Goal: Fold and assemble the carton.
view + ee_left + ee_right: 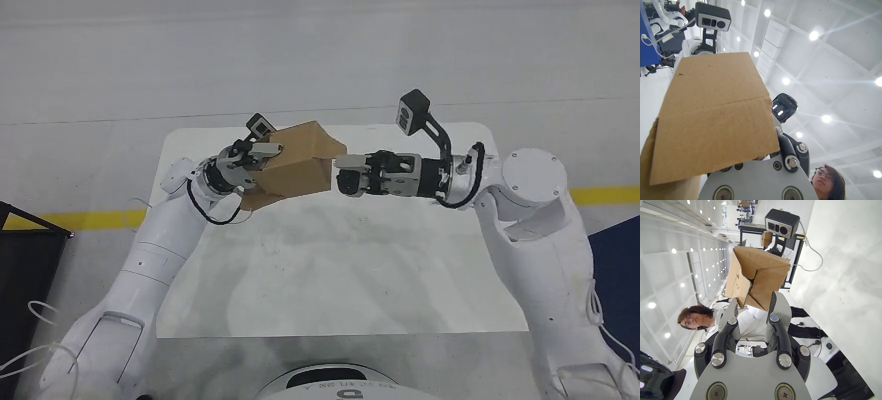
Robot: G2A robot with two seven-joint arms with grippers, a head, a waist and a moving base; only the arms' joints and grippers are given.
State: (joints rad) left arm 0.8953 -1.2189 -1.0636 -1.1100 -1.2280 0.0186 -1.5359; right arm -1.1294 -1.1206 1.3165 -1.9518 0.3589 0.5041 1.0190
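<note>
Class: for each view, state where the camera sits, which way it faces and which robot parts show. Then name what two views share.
Top view: above the arms, facing down at the table; both arms, left gripper and right gripper show.
Left wrist view: on the left wrist, facing up past the carton to the ceiling; the gripper's base shows.
Right wrist view: on the right wrist, facing the carton and ceiling; its fingers show.
Shared: all three show the carton.
</note>
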